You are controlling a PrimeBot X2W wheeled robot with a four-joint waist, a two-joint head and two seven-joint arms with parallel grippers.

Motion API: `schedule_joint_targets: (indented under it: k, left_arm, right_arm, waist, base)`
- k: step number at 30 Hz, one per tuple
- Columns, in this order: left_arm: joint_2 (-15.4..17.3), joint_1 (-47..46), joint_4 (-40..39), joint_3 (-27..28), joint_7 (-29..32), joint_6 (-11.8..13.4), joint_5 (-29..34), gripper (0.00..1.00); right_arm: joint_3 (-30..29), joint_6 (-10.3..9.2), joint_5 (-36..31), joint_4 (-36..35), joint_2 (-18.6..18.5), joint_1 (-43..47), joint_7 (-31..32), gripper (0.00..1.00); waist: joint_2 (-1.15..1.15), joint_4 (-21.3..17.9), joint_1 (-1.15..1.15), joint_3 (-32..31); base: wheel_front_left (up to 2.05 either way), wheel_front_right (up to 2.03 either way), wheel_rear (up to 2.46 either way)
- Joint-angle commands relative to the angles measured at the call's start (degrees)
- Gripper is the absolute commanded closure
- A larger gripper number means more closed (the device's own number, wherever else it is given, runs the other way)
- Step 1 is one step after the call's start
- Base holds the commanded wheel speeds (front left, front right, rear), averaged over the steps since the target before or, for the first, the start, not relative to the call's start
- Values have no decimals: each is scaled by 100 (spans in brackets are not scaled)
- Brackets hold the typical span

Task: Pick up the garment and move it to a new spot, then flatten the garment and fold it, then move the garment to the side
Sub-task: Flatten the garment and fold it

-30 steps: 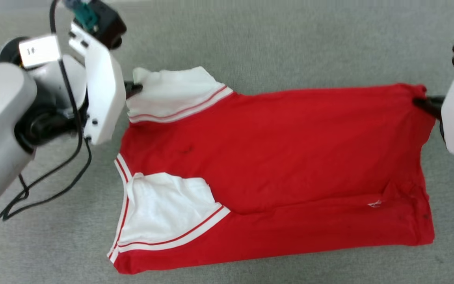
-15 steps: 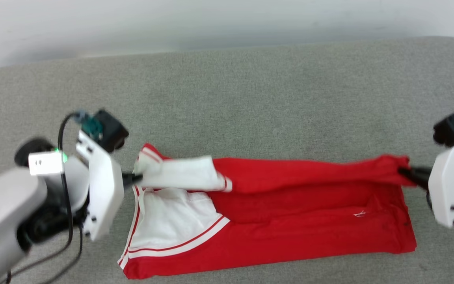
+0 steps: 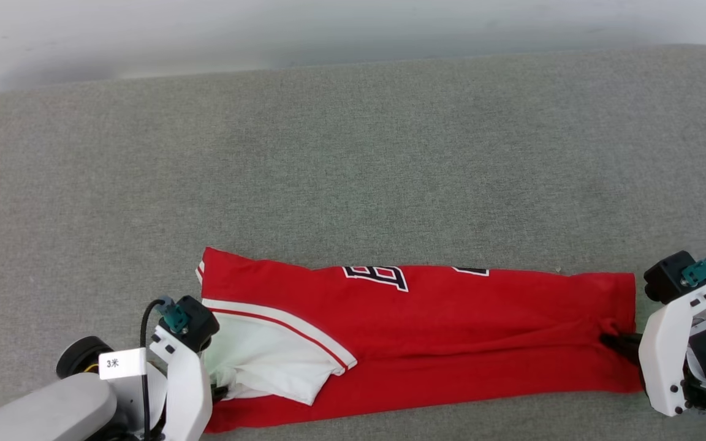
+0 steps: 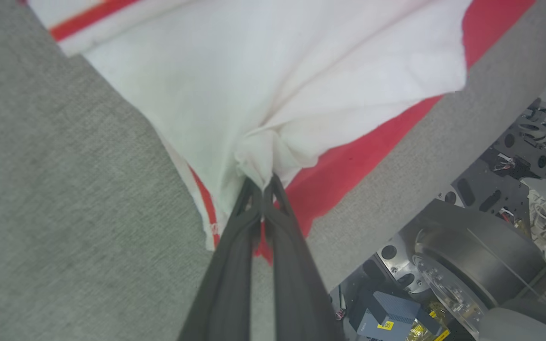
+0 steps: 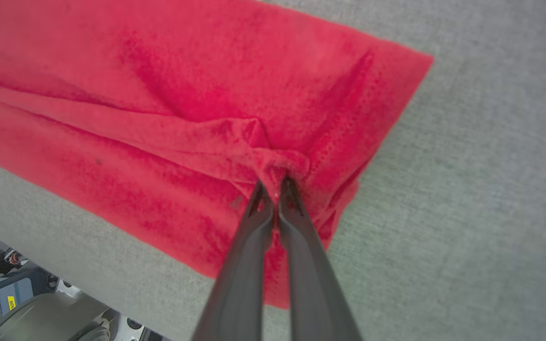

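Setting the folded-over edge of the garment (image 3: 451, 331) down onto its near half since a second ago.
Lying as a long folded strip along the near edge of the grey surface (image 3: 353, 153); pinching the white sleeve tight with the left gripper (image 4: 263, 189), pinching the bunched red hem tight with the right gripper (image 5: 275, 184).

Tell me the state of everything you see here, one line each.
Shirt, folded into a long strip, lying flat, pinched at both ends.
Left pincer, shut on the shirt's white sleeve.
Right pincer, shut on the shirt's red hem end.
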Motion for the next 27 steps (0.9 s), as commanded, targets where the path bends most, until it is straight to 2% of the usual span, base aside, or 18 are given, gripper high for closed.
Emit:
schedule_joint_targets:
  k: [1, 2, 3, 10, 11, 16, 17, 18, 20, 21, 27]
  left_arm:
    - [-51, 107, 73, 22, -116, 34, -20, 97]
    - [-98, 119, 110, 47, -193, 45, -26, 47]
    - [-121, 115, 125, 66, -275, 47, 22, 0]
    - [-35, 218, -136, 310, -1007, 317, 221, 0]
    - [15, 246, -291, 478, -1409, 520, 321, 0]
    - [-4, 432, -480, 885, -2591, 1209, 697, 0]
    - [-119, 611, -453, 1131, -3301, 1676, 835, 0]
    - [-167, 677, -429, 1210, -3516, 1828, 858, 0]
    - [-259, 791, -376, 1311, -3854, 2071, 954, 0]
    - [-259, 791, -376, 1311, -3854, 2071, 954, 0]
    - [-648, 1123, -174, 1723, -4238, 2621, 1260, 0]
  right_arm:
    - [14, -2, 9, 59, 50, 85, -57, 76]
    - [8, -2, 33, 82, 61, 78, -77, 51]
    - [10, -2, -3, 43, 33, 43, -136, 0]
    - [-350, -2, 162, -447, -214, 93, -585, 0]
    - [-606, -2, 233, -636, -329, 156, -748, 0]
    - [-1386, -2, 384, -797, -469, 418, -1072, 0]
    - [-1830, -2, 568, -669, -378, 624, -1069, 0]
    - [-1975, -2, 643, -607, -331, 690, -1043, 0]
    - [-2202, -2, 798, -431, -278, 853, -911, 0]
    - [-2202, -2, 798, -431, -278, 853, -911, 0]
    - [-2485, -2, 1196, -91, -9, 1246, -268, 0]
  waist:
    - [0, 14, 0, -3]
    - [0, 21, 0, -16]
    - [0, 26, 0, -35]
    - [0, 38, 0, -262]
    - [0, 43, 0, -322]
    - [0, 63, 0, -393]
    - [0, 83, 0, -375]
    - [0, 90, 0, -356]
    - [0, 122, 0, -314]
    - [0, 122, 0, -314]
    - [0, 228, 0, -170]
  base:
    - [0, 0, 0]
    - [0, 0, 0]
    - [0, 0, 0]
    - [0, 0, 0]
    - [0, 0, 0]
    - [0, 0, 0]
    - [0, 0, 0]
    - [0, 0, 0]
    - [0, 0, 0]
    - [0, 0, 0]
    - [0, 0, 0]
